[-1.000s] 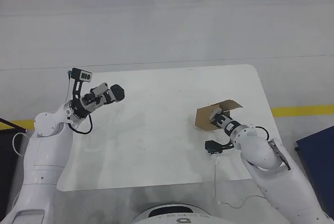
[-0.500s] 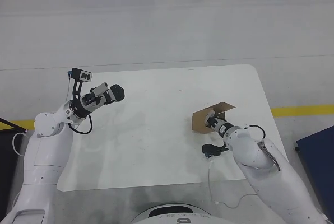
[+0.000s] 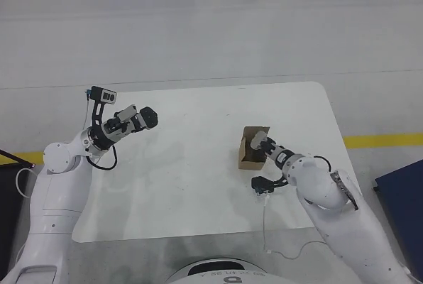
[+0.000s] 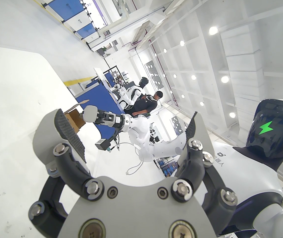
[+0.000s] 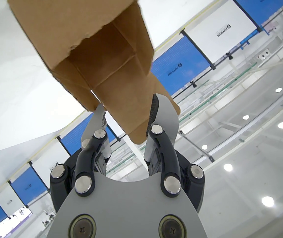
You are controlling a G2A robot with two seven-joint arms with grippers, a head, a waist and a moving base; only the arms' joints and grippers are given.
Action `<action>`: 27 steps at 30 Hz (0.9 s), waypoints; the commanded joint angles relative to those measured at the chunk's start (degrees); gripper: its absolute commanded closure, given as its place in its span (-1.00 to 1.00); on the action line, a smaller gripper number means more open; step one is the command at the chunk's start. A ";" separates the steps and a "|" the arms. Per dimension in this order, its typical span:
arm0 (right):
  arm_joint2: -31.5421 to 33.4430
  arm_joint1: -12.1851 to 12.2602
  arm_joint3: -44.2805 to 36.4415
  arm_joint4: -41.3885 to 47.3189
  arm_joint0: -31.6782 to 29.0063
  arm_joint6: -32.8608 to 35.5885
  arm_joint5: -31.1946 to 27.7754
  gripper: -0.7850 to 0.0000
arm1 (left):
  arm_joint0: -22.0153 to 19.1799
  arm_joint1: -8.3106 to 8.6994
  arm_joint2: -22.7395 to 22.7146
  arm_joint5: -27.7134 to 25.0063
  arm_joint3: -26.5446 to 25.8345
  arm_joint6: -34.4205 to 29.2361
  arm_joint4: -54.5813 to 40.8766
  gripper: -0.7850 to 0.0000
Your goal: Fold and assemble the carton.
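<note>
One logo-and-word mark on white partition panel (image 5: 220,29). Same mark on blue partition panel (image 5: 178,68), both inverted.

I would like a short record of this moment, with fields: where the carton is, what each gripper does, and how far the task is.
Carton: brown, on the right part of the table, one end open, flap not closed.
Right gripper: opening, letting go of a flap of the carton.
Left gripper: open, empty, near the table's far left corner, apart from the carton.
Task state: assembly not finished.
</note>
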 commanded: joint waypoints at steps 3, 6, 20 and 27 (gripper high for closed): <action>7.02 -1.85 -0.73 14.14 -3.00 2.93 4.55 -0.18 | 0.00 0.00 0.00 0.00 0.00 0.00 0.00 -1.00; 10.26 -4.39 -1.27 14.14 -5.12 0.86 5.50 -0.09 | 0.00 0.00 0.00 0.00 0.00 0.00 0.00 -1.00; 10.26 -4.39 -1.27 14.14 -5.12 0.86 5.50 -1.00 | 0.00 0.00 0.00 0.00 0.00 0.00 0.00 -1.00; 10.26 -4.39 -1.27 14.14 -5.12 0.86 5.50 -1.00 | 0.00 0.00 0.00 0.00 0.00 0.00 0.00 -1.00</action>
